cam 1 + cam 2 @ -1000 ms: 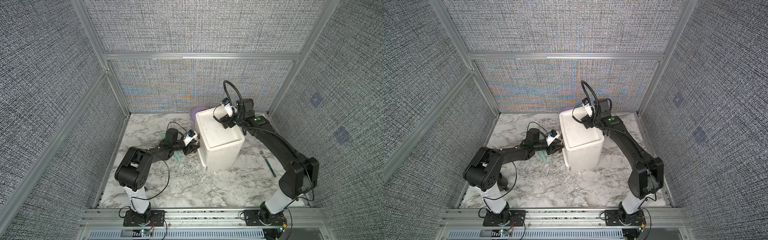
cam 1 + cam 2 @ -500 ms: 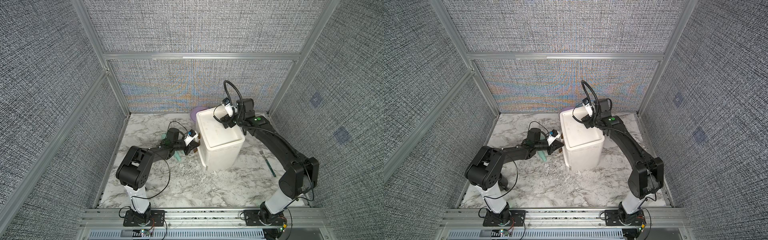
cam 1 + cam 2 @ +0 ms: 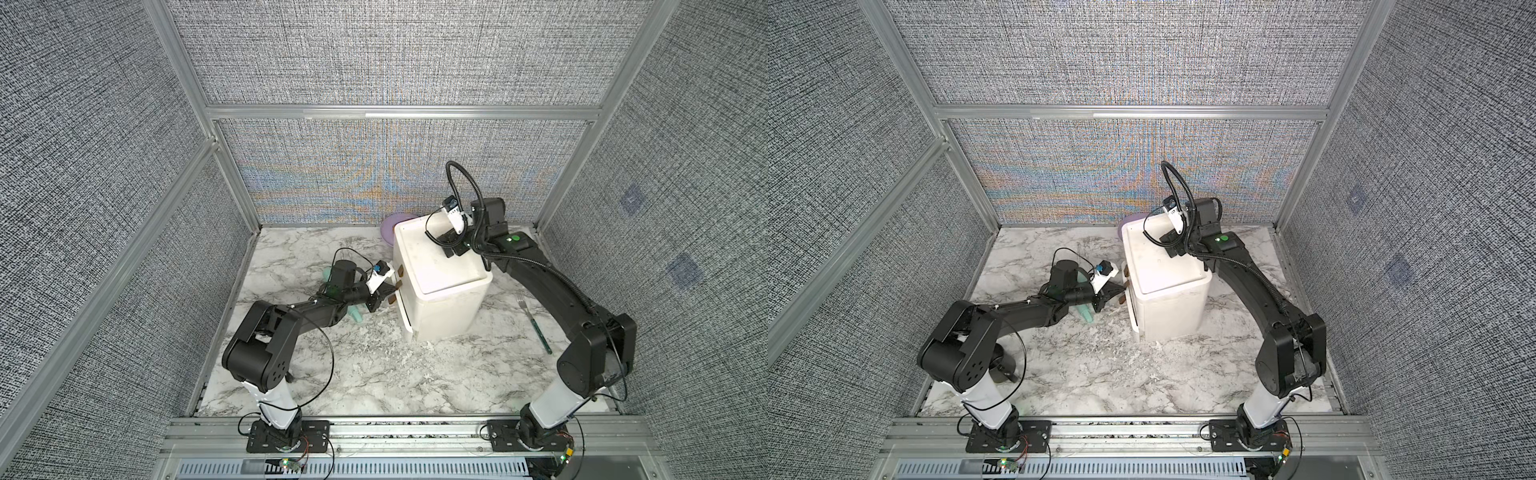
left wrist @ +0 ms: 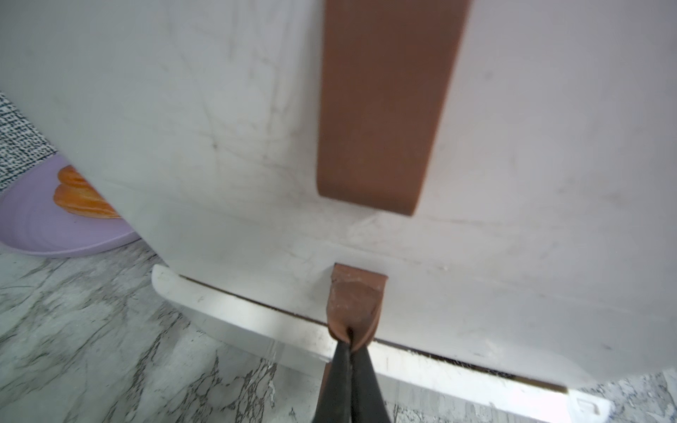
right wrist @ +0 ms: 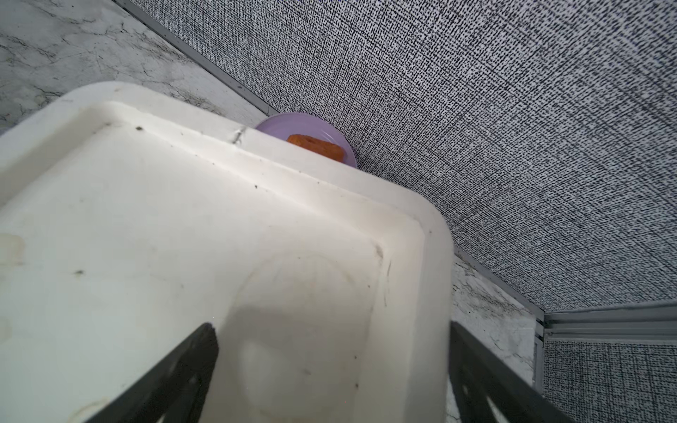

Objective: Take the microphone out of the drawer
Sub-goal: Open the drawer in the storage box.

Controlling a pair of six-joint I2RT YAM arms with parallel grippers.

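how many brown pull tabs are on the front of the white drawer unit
3, stacked down the white drawer unit's front: a top tab, a middle tab pinched in the shut left gripper, and a lowest tab.

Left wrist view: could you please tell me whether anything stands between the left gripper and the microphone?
Yes. The white drawer front hides the microphone, which no view shows. The left gripper is shut on that front's brown pull tab.
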